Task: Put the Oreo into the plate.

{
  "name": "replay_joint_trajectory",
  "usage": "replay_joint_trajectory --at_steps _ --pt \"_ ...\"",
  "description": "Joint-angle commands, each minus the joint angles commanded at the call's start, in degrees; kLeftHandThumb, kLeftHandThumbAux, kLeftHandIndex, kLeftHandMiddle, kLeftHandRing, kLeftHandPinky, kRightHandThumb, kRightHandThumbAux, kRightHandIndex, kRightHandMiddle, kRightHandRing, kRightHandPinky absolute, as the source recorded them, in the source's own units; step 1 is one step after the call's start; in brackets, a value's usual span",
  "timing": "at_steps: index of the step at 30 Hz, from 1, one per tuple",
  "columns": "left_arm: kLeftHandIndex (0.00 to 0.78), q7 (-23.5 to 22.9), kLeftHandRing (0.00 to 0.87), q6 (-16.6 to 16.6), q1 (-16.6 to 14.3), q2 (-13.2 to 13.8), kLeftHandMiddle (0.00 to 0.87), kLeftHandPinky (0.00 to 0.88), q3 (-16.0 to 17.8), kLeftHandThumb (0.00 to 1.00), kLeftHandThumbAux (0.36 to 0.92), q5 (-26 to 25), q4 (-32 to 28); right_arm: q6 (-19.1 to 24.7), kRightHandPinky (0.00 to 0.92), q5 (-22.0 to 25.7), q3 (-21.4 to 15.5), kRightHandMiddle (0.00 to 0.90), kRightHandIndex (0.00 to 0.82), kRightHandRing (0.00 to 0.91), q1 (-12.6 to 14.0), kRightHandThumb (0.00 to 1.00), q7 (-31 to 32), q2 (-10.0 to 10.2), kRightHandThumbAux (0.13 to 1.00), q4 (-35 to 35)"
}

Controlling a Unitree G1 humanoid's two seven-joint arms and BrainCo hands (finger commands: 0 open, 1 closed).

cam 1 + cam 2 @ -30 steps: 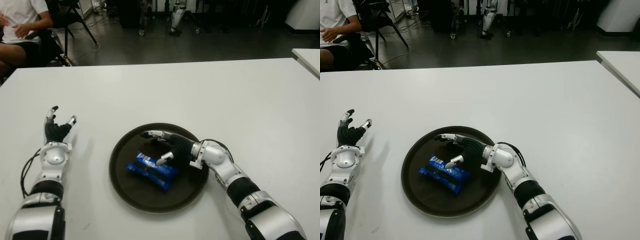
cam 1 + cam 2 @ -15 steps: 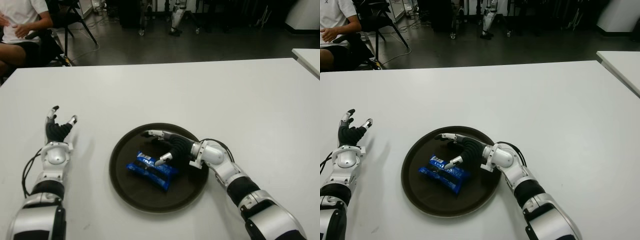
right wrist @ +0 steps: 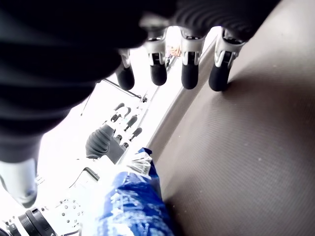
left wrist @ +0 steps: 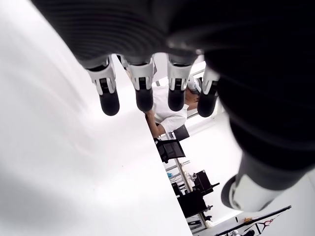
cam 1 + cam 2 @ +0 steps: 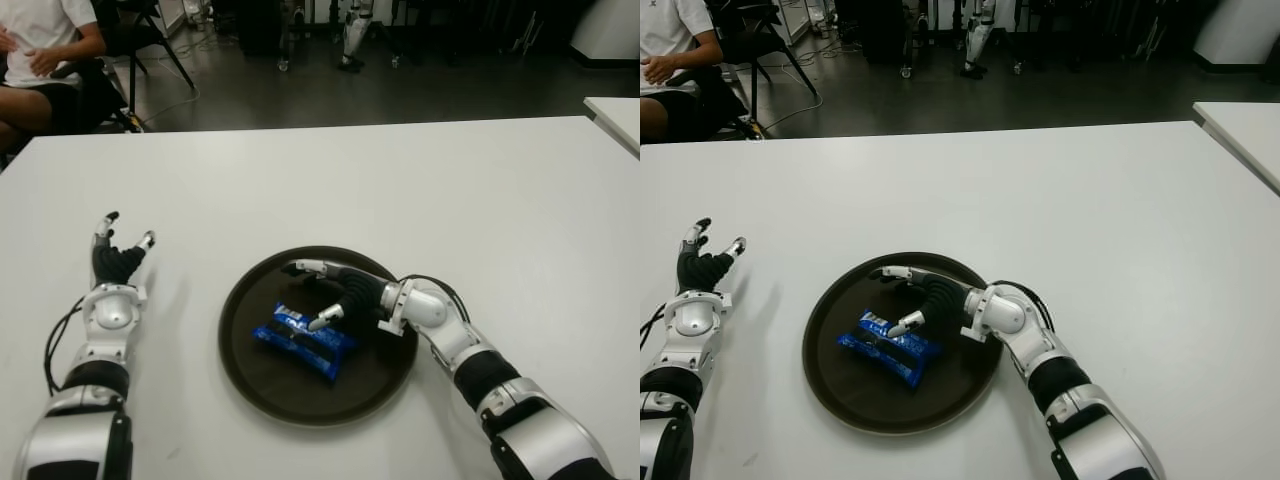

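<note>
The Oreo (image 5: 303, 338), a blue packet, lies flat inside the dark round plate (image 5: 250, 375), a little left of its middle. My right hand (image 5: 305, 296) reaches over the plate from the right, open, with its fingers (image 3: 189, 73) spread above the far rim. Its thumb tip sits at the packet's upper edge; I cannot tell whether they touch. In the right wrist view the Oreo (image 3: 130, 206) lies apart from the fingers on the plate (image 3: 236, 147). My left hand (image 5: 125, 232) shows on the white table, left of the plate, open, fingers (image 4: 142, 93) holding nothing.
The white table (image 5: 450, 190) stretches wide behind and to the right of the plate. A seated person (image 5: 45, 50) is beyond the table's far left corner, beside dark chairs. Another table's corner (image 5: 615, 110) shows at the far right.
Hardly anything: my right forearm has edged a little, while the Oreo packet, the plate and my left hand stay where they were.
</note>
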Motion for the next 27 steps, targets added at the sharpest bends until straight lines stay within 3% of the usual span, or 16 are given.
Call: replay_joint_trajectory --at_steps 10,17,19,23,25,27 --pt "0.011 0.57 0.0 -0.48 -0.04 0.15 0.0 0.017 -0.37 0.0 0.719 0.84 0.57 0.36 0.049 1.74 -0.85 0.074 0.062 0.058 0.29 0.0 1.55 0.0 0.623 -1.14" --pt "0.011 0.56 0.0 -0.53 -0.22 0.14 0.0 0.014 -0.12 0.0 0.697 0.8 1.1 0.4 0.061 1.78 -1.09 0.084 0.069 0.068 0.49 0.0 1.41 -0.09 0.587 -1.69" --pt "0.009 0.32 0.0 -0.61 -0.28 0.12 0.0 0.014 0.02 0.0 0.689 0.6 1.24 0.16 0.056 3.7 -1.82 0.08 0.069 0.065 1.64 0.0 2.72 -0.41 0.578 -4.49" --pt "0.006 -0.11 0.0 -0.57 -0.54 0.17 0.0 0.016 0.3 0.0 0.685 0.25 1.58 4.17 0.034 11.33 -2.59 0.055 0.051 0.04 8.44 0.0 8.29 -3.0 0.574 -22.64" --pt "0.003 -0.44 0.0 -0.41 -0.61 0.18 0.0 0.016 0.43 0.0 0.691 0.07 1.65 9.65 0.024 19.09 -2.9 0.036 0.034 0.023 12.47 0.0 11.7 -5.84 0.566 -37.54" --pt "0.001 -0.65 0.0 -0.3 -0.69 0.17 0.0 0.016 0.53 0.0 0.694 -0.07 1.75 10.82 0.015 23.42 -2.84 0.022 0.021 0.011 13.6 0.0 13.67 -6.03 0.557 -41.89"
